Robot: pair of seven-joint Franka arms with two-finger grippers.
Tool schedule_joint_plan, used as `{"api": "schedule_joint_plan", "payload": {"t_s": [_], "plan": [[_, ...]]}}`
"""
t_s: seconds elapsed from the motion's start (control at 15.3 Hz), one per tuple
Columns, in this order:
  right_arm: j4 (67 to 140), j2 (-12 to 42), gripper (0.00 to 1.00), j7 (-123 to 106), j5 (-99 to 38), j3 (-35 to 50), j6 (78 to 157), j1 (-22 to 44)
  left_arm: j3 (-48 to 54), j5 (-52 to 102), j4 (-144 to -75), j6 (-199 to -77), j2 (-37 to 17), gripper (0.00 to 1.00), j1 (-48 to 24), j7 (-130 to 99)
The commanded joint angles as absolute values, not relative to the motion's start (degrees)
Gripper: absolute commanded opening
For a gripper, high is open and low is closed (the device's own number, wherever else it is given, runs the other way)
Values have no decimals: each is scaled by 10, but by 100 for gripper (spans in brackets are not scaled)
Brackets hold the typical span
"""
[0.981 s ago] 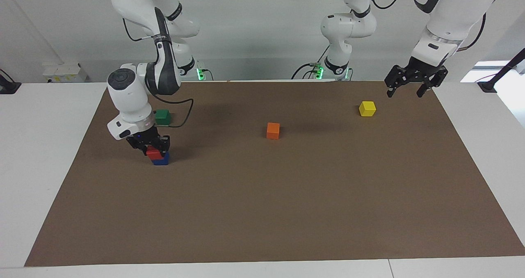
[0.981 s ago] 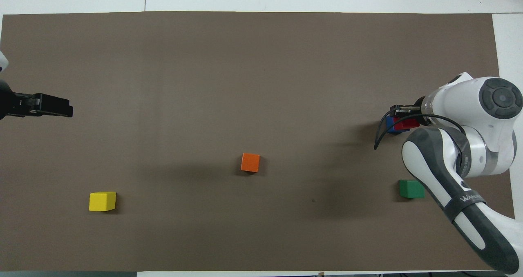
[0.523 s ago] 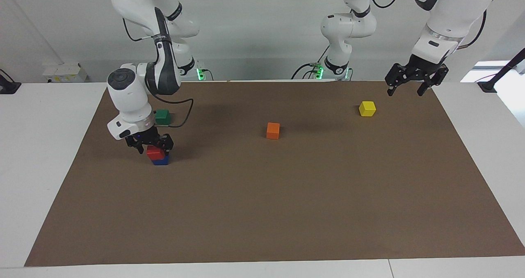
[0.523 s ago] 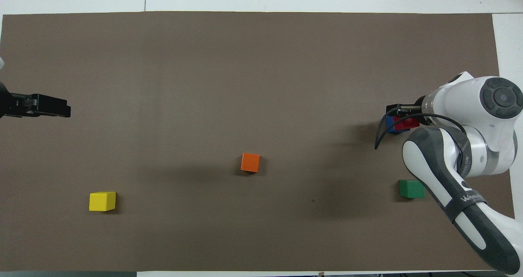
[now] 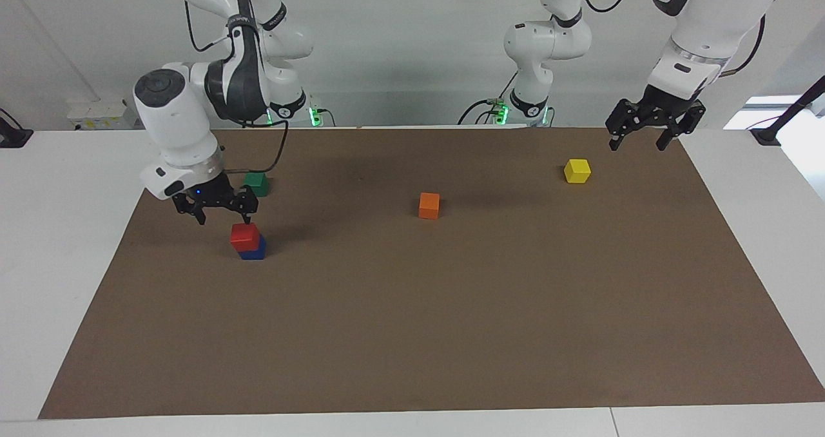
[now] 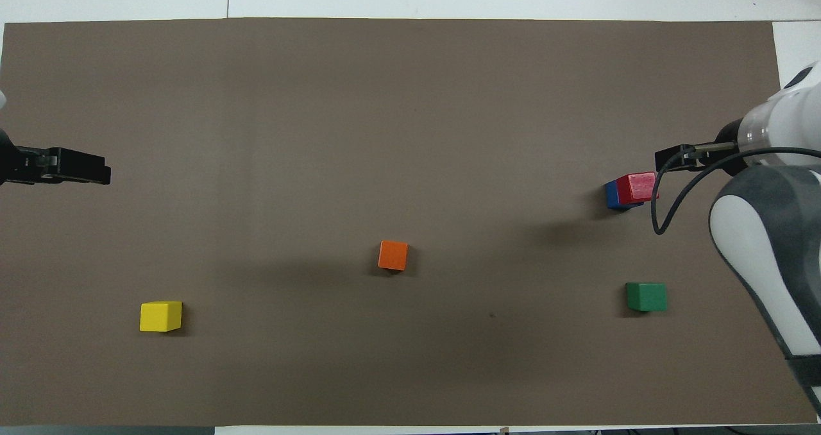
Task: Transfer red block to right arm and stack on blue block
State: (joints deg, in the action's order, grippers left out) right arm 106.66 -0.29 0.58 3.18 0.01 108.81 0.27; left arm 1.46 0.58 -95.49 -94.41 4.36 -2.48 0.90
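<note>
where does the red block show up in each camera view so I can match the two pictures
Facing view: the red block sits on the blue block, toward the picture's left, just below the open right gripper.
Overhead view: the red block is near the picture's right edge.
Shared landmark: the green block, nearer the robots than the stack.

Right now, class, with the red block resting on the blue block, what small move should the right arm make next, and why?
Probably retreat upward: the red block sits on the blue block, and the right gripper hangs open, clear of it.
</note>
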Motion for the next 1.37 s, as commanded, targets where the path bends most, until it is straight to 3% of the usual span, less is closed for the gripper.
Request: {"api": "schedule_joint_plan", "payload": {"t_s": [0.0, 0.2, 0.46, 0.65, 0.85, 1.05, 1.31], "plan": [[1019, -17, 100, -11, 15, 5, 999, -6, 18, -4, -969, -951, 56, 100, -20, 12], [967, -20, 100, -44, 12, 3, 886, -11, 18, -4, -969, -951, 56, 100, -20, 12], [918, -10, 100, -91, -12, 3, 875, -41, 18, -4, -969, -951, 56, 100, -20, 12], [897, 3, 100, -84, -11, -17, 878, -26, 18, -4, -969, -951, 56, 100, -20, 12], [896, 4, 100, -84, -4, -82, 873, 32, 18, -4, -969, -951, 56, 100, -20, 12], [901, -7, 100, -85, -5, -82, 858, 21, 18, -4, -969, -951, 56, 100, -20, 12], [958, -63, 100, -90, -4, -82, 864, 25, 18, -4, -969, -951, 56, 100, -20, 12]]}}
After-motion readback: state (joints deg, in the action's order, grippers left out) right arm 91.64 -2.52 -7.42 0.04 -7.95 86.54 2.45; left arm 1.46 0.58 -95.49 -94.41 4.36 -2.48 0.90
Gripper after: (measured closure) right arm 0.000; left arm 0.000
